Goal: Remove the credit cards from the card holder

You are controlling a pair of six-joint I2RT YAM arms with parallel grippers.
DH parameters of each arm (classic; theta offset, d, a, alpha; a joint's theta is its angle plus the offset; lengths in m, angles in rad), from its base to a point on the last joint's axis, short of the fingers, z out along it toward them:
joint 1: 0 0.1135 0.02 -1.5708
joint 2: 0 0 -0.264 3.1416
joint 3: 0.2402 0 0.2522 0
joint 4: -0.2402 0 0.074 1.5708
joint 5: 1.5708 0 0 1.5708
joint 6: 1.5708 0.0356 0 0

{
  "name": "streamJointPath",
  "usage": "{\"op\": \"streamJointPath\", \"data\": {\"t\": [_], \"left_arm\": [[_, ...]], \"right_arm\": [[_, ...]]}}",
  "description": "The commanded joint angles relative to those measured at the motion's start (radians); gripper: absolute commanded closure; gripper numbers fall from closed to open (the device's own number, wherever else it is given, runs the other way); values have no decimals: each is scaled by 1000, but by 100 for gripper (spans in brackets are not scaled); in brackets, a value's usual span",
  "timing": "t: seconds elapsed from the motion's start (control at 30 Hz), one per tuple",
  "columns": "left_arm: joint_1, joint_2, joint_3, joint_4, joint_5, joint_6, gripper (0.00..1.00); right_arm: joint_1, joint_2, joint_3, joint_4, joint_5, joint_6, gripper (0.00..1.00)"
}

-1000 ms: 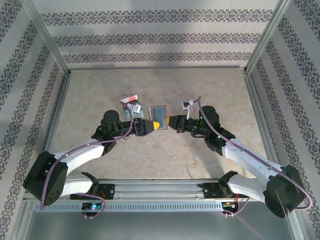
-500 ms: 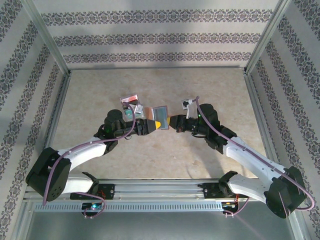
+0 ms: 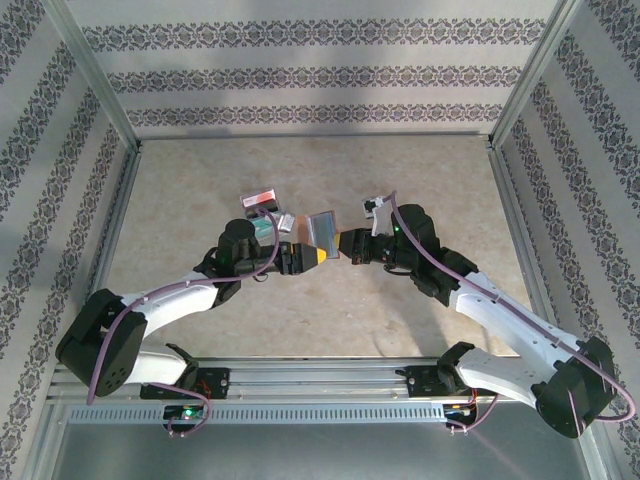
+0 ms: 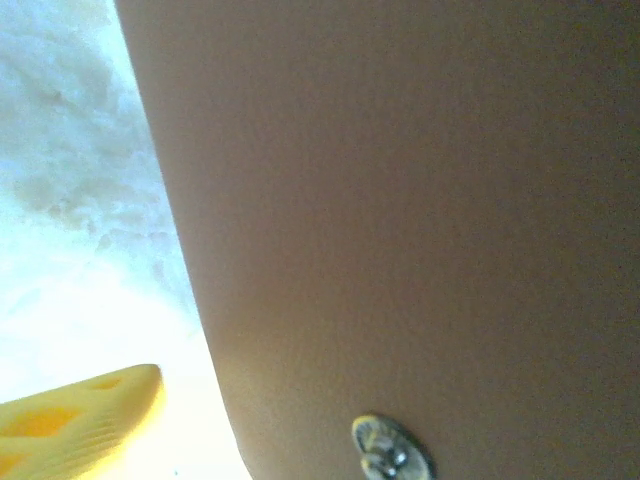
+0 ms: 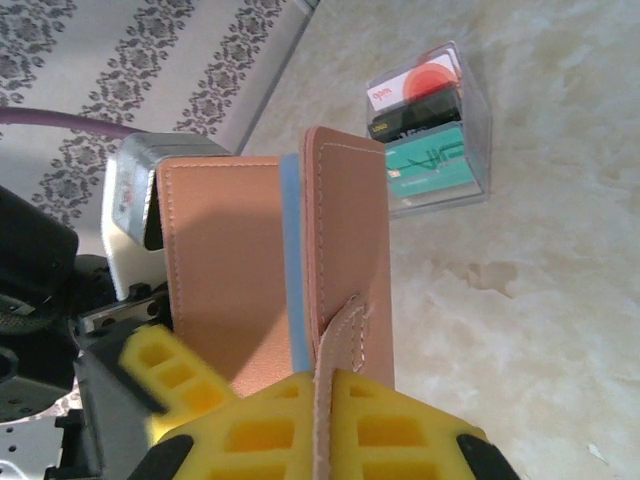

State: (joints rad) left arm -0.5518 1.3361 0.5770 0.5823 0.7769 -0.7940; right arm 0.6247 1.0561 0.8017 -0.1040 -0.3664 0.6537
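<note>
The tan card holder [image 3: 322,230] is held in the air over mid-table between both grippers. My right gripper [image 3: 345,243] is shut on its leather strap [image 5: 340,330], the yellow pads [image 5: 420,430] pinching it from both sides. In the right wrist view the card holder [image 5: 345,230] is slightly spread, with a grey-blue inner edge [image 5: 290,250] between its two flaps. My left gripper [image 3: 310,254] is at the holder's left flap [image 5: 220,270]. That flap [image 4: 420,220] with its metal snap [image 4: 392,452] sits close up in the left wrist view, and one yellow finger [image 4: 80,420] stands apart from it. The credit cards are hidden.
A clear case [image 3: 262,200] with teal, black and red-white cards [image 5: 430,130] lies just beyond the left gripper. Patterned walls and metal frame posts close in the table [image 3: 300,170] on three sides. Bare tabletop lies behind and in front of the arms.
The left arm has swung its wrist rightward and nearer the holder. The holder has tilted a little and spread wider, its tan left flap now showing. The right gripper kept its hold.
</note>
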Motion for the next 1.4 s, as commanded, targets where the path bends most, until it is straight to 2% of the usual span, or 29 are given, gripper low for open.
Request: {"op": "streamJointPath", "data": {"t": [0.0,0.17,0.3,0.5,0.63,0.67,0.7,1.03,1.2,1.37], "left_arm": [[-14,11,22,14,9,5,13],[-16,7,13,43,19,-2,4],[-16,3,10,54,5,-3,3],[-16,11,17,48,-15,0,18],[-16,11,21,32,-22,9,23],[-16,8,24,4,-33,20,32],[-16,3,33,-61,-56,47,48],[-32,24,50,-107,-56,76,77],[-42,47,52,-47,-36,50,82],[-46,58,44,4,-27,24,83]], "right_arm": [[12,-17,47,-44,66,-21,100],[26,-20,69,-100,109,-35,100],[37,-17,85,-120,122,-37,100],[47,-19,97,-132,124,-40,100],[47,-23,100,-137,123,-39,100],[48,-27,102,-140,123,-37,100],[50,-35,106,-145,124,-35,100],[88,6,167,-208,179,-56,100],[97,22,176,-201,188,-67,100],[92,13,166,-197,192,-75,100]]}}
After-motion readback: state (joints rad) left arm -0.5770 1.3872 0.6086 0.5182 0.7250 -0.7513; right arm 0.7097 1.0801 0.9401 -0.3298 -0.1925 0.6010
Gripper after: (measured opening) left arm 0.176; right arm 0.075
